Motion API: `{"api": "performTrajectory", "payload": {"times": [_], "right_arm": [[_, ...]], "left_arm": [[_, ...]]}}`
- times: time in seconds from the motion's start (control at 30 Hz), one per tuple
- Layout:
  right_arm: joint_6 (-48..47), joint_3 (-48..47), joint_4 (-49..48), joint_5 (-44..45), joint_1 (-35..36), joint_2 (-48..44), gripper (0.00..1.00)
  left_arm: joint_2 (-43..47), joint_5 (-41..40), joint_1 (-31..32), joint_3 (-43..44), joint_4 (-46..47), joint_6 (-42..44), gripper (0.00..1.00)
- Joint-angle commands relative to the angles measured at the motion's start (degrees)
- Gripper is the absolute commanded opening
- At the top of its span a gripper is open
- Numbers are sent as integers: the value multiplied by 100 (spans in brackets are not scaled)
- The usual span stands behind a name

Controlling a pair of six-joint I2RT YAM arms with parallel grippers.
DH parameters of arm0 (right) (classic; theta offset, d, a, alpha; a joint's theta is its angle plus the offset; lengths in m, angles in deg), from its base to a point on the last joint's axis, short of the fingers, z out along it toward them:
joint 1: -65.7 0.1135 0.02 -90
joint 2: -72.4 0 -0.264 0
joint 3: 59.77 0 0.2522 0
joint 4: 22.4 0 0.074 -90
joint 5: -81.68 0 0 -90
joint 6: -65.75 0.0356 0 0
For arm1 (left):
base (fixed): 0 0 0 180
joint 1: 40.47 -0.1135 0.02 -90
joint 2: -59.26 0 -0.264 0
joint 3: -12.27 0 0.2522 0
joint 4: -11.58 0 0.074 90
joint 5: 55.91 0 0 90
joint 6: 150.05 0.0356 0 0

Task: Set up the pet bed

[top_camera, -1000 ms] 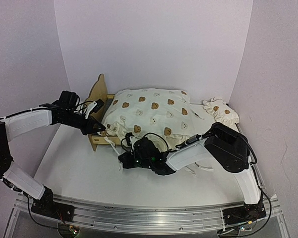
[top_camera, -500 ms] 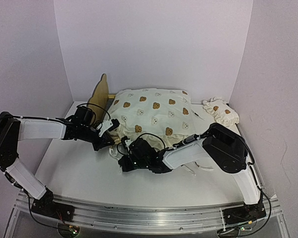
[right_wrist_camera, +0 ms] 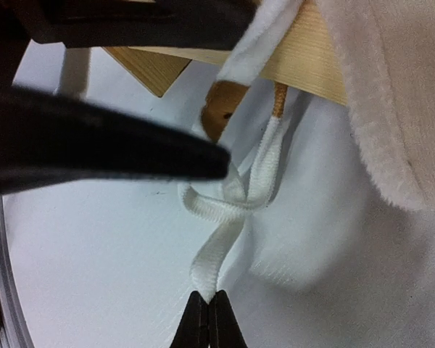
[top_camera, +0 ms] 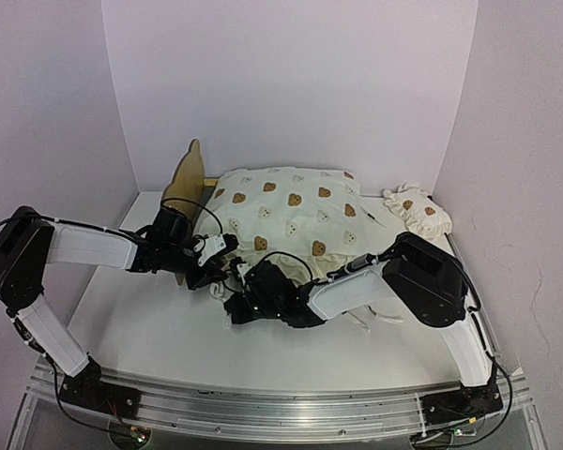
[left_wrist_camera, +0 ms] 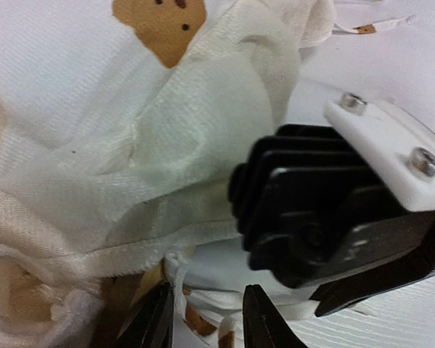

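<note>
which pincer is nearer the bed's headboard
Left. The left pincer hangs just in front of the headboard, beside the cushion; the right pincer is farther forward, shut on a tie string.

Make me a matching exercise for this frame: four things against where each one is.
1 large cream bear-print cushion
2 small cream bear-print pillow
3 white fabric tie string
4 light-wood curved headboard
A pinched by the right arm's fingers
B upright at the cushion's left end
C by the right wall
D spread over the bed frame
Pairs: 1-D, 2-C, 3-A, 4-B
</note>
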Motion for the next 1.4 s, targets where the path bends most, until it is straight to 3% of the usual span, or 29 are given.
{"api": "performTrajectory", "payload": {"times": [0.0,0.17,0.4,0.53,0.73,1.03,1.23,1.37], "right_arm": [[105,103,-340,45,-6,6,0],[170,188,-453,40,-5,-18,0],[245,318,-551,79,-12,-72,0],[282,383,-602,81,-20,-94,0],[381,619,-619,83,-77,-200,0],[610,669,-632,85,-207,-106,0],[965,745,-620,262,-404,51,0],[899,656,-423,263,-420,174,0]], "left_arm": [[-39,-657,36,-17,516,-201,31],[-56,-993,188,-160,890,-298,26],[-62,-1272,220,-184,1158,-435,0],[17,-1095,220,-68,976,-576,0],[551,-442,204,420,-388,-706,0],[1558,223,-94,865,-1423,-900,0],[1890,296,-607,1288,-1479,-1230,0],[1924,-72,-915,1404,-1283,-1079,0]]}}
